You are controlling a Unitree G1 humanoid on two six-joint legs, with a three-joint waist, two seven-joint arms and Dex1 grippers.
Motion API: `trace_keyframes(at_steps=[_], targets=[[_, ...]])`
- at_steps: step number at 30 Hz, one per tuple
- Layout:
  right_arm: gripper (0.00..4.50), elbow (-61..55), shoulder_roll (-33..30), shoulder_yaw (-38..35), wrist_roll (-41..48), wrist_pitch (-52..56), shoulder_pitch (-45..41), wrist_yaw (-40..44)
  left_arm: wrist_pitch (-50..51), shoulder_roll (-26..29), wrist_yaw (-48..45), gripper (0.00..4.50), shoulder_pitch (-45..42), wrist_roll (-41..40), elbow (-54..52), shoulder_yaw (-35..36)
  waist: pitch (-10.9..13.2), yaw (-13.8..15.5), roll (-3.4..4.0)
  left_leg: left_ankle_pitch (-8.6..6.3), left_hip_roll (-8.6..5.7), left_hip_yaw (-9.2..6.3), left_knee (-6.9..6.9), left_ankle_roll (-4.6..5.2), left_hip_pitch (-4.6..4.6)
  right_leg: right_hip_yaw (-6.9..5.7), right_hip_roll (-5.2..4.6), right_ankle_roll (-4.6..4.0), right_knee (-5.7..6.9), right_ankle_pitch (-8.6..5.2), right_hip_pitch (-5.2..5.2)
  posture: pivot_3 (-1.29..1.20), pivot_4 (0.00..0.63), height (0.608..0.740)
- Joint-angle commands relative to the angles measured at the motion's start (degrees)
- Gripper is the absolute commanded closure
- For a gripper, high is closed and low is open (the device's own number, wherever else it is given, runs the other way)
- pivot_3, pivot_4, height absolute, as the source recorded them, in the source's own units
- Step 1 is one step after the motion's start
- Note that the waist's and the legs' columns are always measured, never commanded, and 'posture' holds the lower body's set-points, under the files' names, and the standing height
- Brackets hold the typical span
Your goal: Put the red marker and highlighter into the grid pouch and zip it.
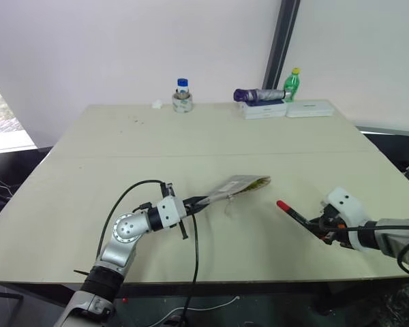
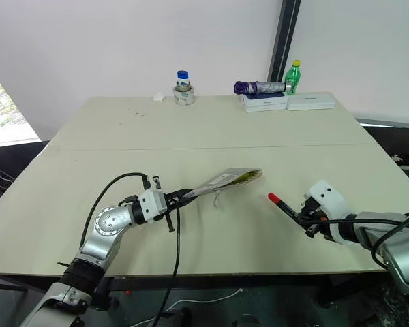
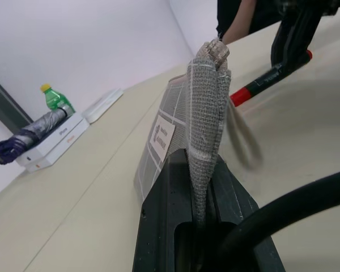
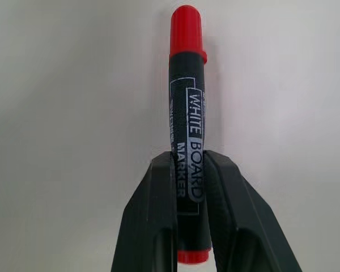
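The red marker [image 4: 187, 113] is clamped in the right end effector [image 1: 322, 227], cap pointing toward the grid pouch [image 1: 235, 187], which the left end effector [image 1: 193, 204] pinches above the table [image 1: 211, 136].

I'm working in what looks like an office or lab room: a plain beige surface [image 1: 211, 146] against bare white walls. Along its far edge sit white boxes [image 1: 286, 109], a folded umbrella [image 1: 259, 95], a green bottle [image 1: 292, 83] and a blue-capped jar [image 1: 183, 95].
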Motion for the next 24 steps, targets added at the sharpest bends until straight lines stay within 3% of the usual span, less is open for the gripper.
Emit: trace_keyframes(at_steps=[1,9,24], targets=[[4.3,-5.4,-3.7,-4.6,1.7,-2.6,-0.9,4.1,-0.7,-0.1,-0.3,4.5,-0.8,-0.5,-1.2,-0.2,0.0,0.0,0.01,0.0,0.0,0.0,0.0,0.0,0.0,-0.01,0.0,0.0,0.0,0.0,0.01,0.0,0.15,0.736],[4.3,-6.5,-6.2,-2.7,0.7,-5.5,-4.9,5.7,-0.7,-0.1,-1.8,4.5,-0.5,-1.0,-1.6,-0.7,0.0,0.1,0.0,-0.01,0.0,0.0,0.04,0.0,0.0,-0.05,0.0,0.0,-0.02,0.0,0.06,0.0,0.15,0.736],[4.3,-3.4,-6.5,7.4,-5.7,-12.5,-11.5,8.1,0.4,0.7,-4.4,4.5,0.8,-2.2,-5.2,-1.9,0.0,0.0,0.01,-0.01,0.0,-0.06,0.04,0.0,0.0,-0.04,-0.01,0.0,-0.03,0.0,0.03,0.0,0.15,0.736]])
